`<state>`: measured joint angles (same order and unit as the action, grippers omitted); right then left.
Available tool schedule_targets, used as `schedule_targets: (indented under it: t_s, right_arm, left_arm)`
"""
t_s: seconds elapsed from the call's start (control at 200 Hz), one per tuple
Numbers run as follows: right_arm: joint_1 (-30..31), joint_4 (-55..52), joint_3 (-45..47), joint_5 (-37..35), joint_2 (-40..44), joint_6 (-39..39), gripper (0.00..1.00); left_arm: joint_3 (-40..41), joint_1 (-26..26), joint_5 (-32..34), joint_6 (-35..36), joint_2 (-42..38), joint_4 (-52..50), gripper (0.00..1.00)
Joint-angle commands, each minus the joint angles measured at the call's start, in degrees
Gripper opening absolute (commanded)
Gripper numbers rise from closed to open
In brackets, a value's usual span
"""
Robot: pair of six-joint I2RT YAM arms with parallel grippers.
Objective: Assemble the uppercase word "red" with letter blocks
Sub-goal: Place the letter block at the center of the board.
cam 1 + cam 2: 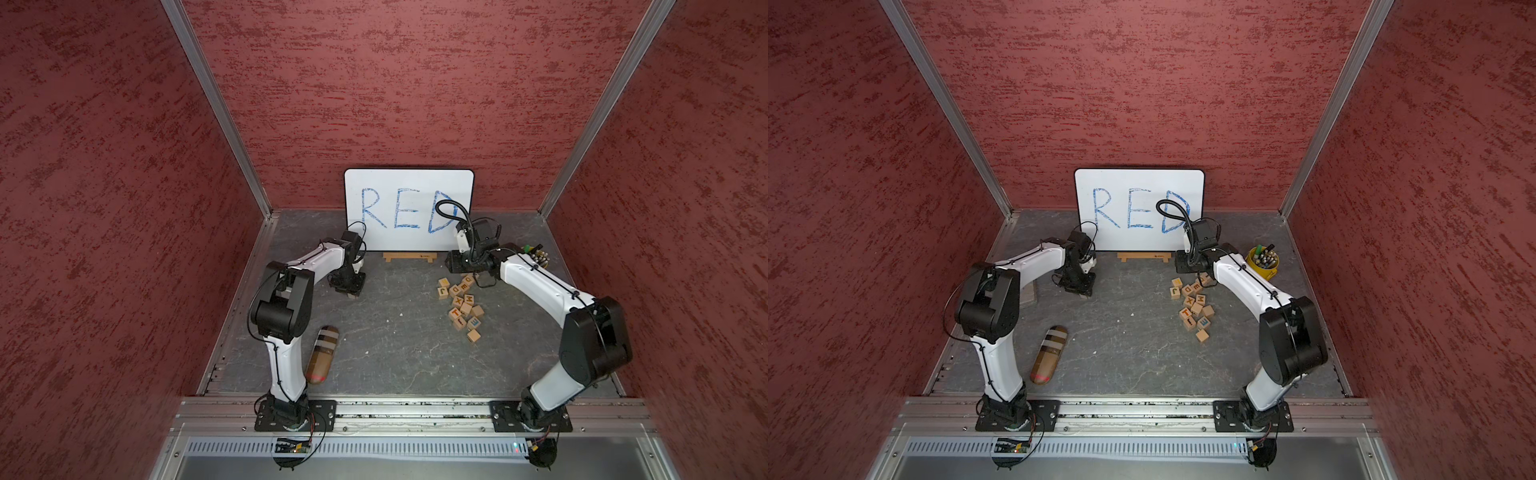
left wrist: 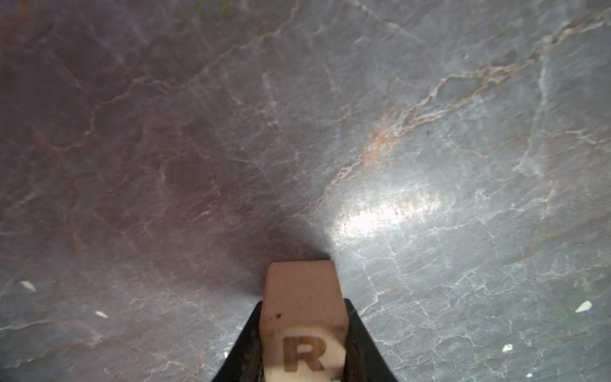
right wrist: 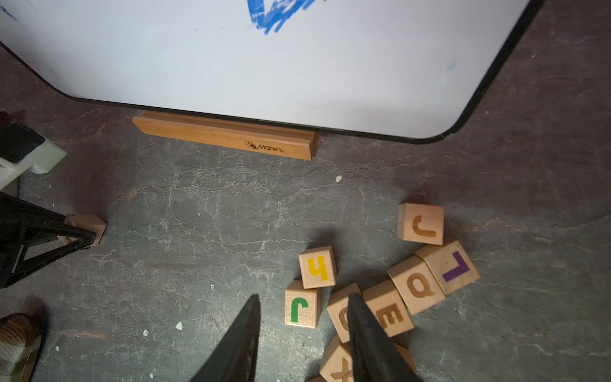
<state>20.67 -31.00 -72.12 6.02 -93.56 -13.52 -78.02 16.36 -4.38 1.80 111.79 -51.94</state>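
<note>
My left gripper [image 2: 303,301] is shut on a light-wood letter block printed with a dark R [image 2: 302,317], and the block rests on the grey floor. Both top views place this gripper [image 1: 347,291] [image 1: 1079,289] left of the whiteboard's foot. The right wrist view also catches the R block [image 3: 89,225]. My right gripper [image 3: 304,295] hangs open over the far end of the block pile [image 1: 459,303] [image 1: 1192,305], holding nothing. One of its fingers [image 3: 367,330] half covers a D block [image 3: 337,307], with the dark E block [image 3: 391,314] right beside it.
The whiteboard [image 1: 409,208] with blue "RED" leans on the back wall behind a wooden stand [image 3: 228,135]. A yellow cup of pens [image 1: 1262,262] stands at the back right. A plaid pouch [image 1: 321,355] lies front left. A blue-E cube [image 1: 1203,321] sits in the pile.
</note>
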Motion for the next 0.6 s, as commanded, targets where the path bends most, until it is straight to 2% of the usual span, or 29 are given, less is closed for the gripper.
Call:
schedule_targets:
  t_s: [0.0,0.215,0.386,0.596]
  right_arm:
    - [-0.56,1.73,0.57,0.47,0.66,-0.28,0.45]
    - [-0.77,2.09,0.97,0.59,0.82,-0.21,0.45]
    - [-0.8,2.35,1.28,0.37,1.36,-0.26,0.46]
    - [-0.94,0.48,1.44,0.18,1.78,-0.28,0.46]
  left_arm:
    - [0.89,0.15,0.33,-0.22,-2.15,0.79,0.45]
    - [1.05,0.34,1.22,-0.13,-2.75,0.87,0.64]
    - [0.13,0.52,2.49,0.88,-4.22,0.53,0.69]
    - [-0.29,1.07,1.29,5.76,-11.83,0.69,0.86]
